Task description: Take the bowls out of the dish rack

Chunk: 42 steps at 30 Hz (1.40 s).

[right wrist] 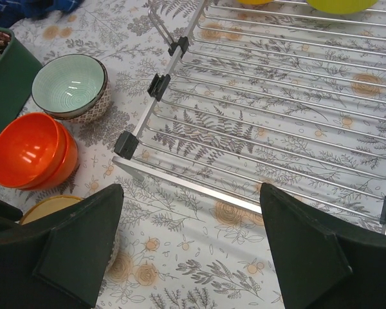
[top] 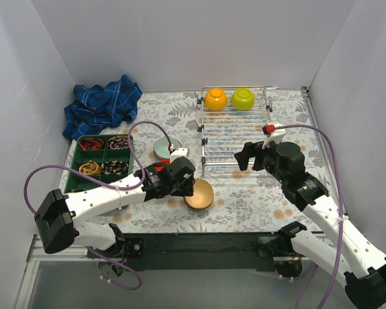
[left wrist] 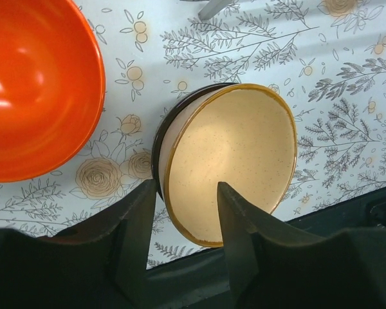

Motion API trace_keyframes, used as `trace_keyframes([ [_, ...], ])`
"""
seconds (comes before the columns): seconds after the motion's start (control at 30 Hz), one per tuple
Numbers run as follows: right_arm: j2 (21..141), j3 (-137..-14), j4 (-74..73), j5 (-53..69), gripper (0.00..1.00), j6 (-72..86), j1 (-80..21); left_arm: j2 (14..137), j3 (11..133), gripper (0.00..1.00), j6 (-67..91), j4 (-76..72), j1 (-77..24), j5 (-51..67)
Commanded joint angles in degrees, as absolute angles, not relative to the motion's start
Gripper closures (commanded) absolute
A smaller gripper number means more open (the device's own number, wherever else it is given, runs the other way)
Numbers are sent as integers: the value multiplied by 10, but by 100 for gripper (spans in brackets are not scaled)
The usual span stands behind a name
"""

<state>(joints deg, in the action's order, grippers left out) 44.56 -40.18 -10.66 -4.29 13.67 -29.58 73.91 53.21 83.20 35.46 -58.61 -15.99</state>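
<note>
The chrome dish rack (top: 235, 132) holds an orange-yellow bowl (top: 215, 98) and a lime green bowl (top: 242, 98) at its far end. The speckled beige bowl (left wrist: 235, 161) sits tilted in a dark brown bowl (left wrist: 159, 138) near the front edge. My left gripper (left wrist: 186, 187) is partly open astride its near rim, one finger outside and one inside. Two stacked red-orange bowls (right wrist: 29, 149) and a pale blue-green bowl (right wrist: 69, 85) with a patterned white outside stand left of the rack (right wrist: 276, 116). My right gripper (right wrist: 192, 190) is open and empty above the rack's near rail.
A green compartment tray (top: 74, 168) of small items lies at the left. A blue checked cloth (top: 103, 106) is bunched at the back left. White walls close in three sides. The table's black front edge (left wrist: 347, 212) runs just beyond the beige bowl.
</note>
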Motion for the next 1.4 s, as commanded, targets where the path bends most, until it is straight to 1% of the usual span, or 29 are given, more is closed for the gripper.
trace_keyframes([
  [0.0, 434, -393, -111, -42, 5, 145, -292, 729, 527, 60, 867, 389, -588, -184],
  [0.03, 434, -392, -111, -42, 5, 146, -292, 735, 526, 62, 874, 391, -588, -185],
  [0.07, 434, -392, -111, -42, 5, 148, -293, 737, 525, 68, 877, 393, -588, -185],
  [0.13, 433, -390, -111, -44, 6, 149, -292, 744, 522, 76, 881, 391, -588, -185],
  [0.17, 433, -390, -112, -44, 6, 149, -292, 748, 522, 88, 882, 390, -587, -185],
  [0.2, 433, -390, -112, -44, 6, 148, -292, 749, 522, 93, 882, 389, -587, -184],
  [0.27, 435, -391, -111, -45, 6, 148, -292, 754, 522, 100, 882, 387, -588, -181],
  [0.6, 471, -403, -110, -52, 6, 114, -292, 761, 515, 99, 884, 380, -586, -174],
  [0.63, 477, -410, -110, -62, 6, 93, -292, 759, 519, 89, 883, 381, -585, -175],
  [0.7, 503, -435, -111, -78, 6, 63, -292, 752, 533, 79, 882, 388, -586, -181],
  [0.73, 515, -446, -110, -96, 6, 44, -292, 745, 540, 71, 876, 393, -586, -184],
  [0.83, 574, -501, -106, -133, 6, -28, -291, 732, 576, 60, 867, 417, -584, -194],
  [0.87, 590, -515, -102, -142, 5, -61, -288, 726, 589, 54, 863, 422, -581, -196],
  [0.97, 656, -564, -81, -165, 5, -107, -280, 715, 634, 45, 852, 445, -575, -204],
  [1.0, 693, -577, -76, -168, 5, -135, -279, 712, 643, 38, 848, 455, -572, -206],
  [1.07, 754, -623, -61, -173, 5, -162, -272, 709, 668, 32, 836, 461, -559, -207],
  [1.1, 774, -641, -55, -176, 5, -189, -269, 707, 674, 27, 831, 466, -553, -206],
  [1.13, 798, -658, -51, -184, 5, -200, -267, 705, 678, 24, 827, 466, -546, -201],
  [1.17, 842, -693, -47, -189, 5, -210, -262, 704, 680, 21, 822, 467, -528, -198],
  [1.2, 865, -711, -34, -192, 5, -220, -258, 704, 680, 16, 812, 468, -516, -194],
  [1.23, 888, -728, -29, -195, 5, -236, -256, 703, 679, 9, 808, 470, -505, -190],
  [1.27, 933, -767, -25, -198, 5, -244, -251, 703, 678, 5, 804, 471, -480, -178],
  [1.3, 956, -786, -19, -199, 5, -250, -249, 702, 673, 2, 795, 472, -468, -173],
  [1.37, 1020, -826, -18, -207, 5, -267, -239, 699, 671, 2, 788, 472, -441, -164],
])
